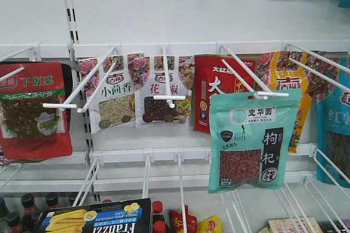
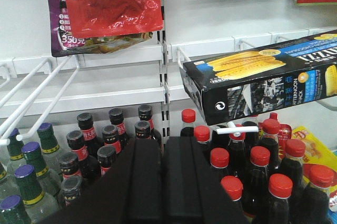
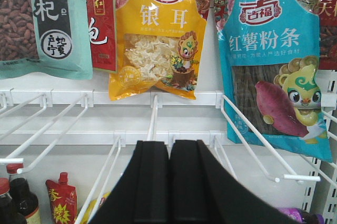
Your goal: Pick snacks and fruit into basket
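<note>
The black and blue Franzzi box [image 1: 95, 219] lies across white hooks at the bottom of the front view. In the left wrist view the box [image 2: 263, 77] sits up and to the right of my left gripper [image 2: 164, 141], which is shut and holds nothing. The teal pouch with the red berries window [image 1: 254, 137] hangs from a hook at centre right. Its lower edge shows at the top left of the right wrist view [image 3: 42, 24], above and left of my right gripper [image 3: 169, 144], also shut and empty. The fruit and the basket are out of view.
Dark bottles with black caps [image 2: 100, 145] and red caps [image 2: 258, 166] stand packed below the left gripper. White wire hooks [image 3: 253, 140] jut out from the rails. A yellow pouch [image 3: 158, 40], a blue pouch [image 3: 274, 61] and a red pouch [image 1: 35, 107] hang on the wall.
</note>
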Motion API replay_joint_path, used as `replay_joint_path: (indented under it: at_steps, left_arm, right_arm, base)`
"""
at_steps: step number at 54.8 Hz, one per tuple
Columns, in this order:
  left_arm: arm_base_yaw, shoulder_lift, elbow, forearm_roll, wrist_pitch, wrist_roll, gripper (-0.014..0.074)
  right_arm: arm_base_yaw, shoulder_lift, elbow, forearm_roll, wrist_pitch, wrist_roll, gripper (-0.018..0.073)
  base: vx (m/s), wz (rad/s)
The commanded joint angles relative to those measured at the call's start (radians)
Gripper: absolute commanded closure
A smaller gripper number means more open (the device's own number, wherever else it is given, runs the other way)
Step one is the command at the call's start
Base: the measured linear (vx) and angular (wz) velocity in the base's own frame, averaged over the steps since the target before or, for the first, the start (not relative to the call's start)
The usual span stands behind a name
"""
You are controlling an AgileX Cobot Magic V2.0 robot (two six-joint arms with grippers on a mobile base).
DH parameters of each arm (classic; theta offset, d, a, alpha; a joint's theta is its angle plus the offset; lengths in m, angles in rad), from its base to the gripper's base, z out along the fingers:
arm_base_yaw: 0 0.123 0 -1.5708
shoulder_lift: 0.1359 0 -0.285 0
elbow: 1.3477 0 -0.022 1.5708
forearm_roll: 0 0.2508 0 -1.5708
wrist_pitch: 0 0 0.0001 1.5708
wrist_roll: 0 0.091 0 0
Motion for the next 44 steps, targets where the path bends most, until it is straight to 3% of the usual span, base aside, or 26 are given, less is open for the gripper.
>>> replay_joint_path:
  at_steps: [1, 44]
  left_arm:
    - [0.001, -0.009, -0.02, -0.009, -0.08, -0.005, 0.0607]
    - [0.001, -0.009, -0.02, -0.009, -0.095, -0.005, 0.0607]
  right_arm:
    - [0.002, -0.012, 0.02, -0.003, -0.083, -0.008, 0.0566]
    - [0.002, -0.012, 0.02, -0.003, -0.083, -0.008, 0.0566]
  base:
    - [0.0, 0.0]
    - [0.0, 0.0]
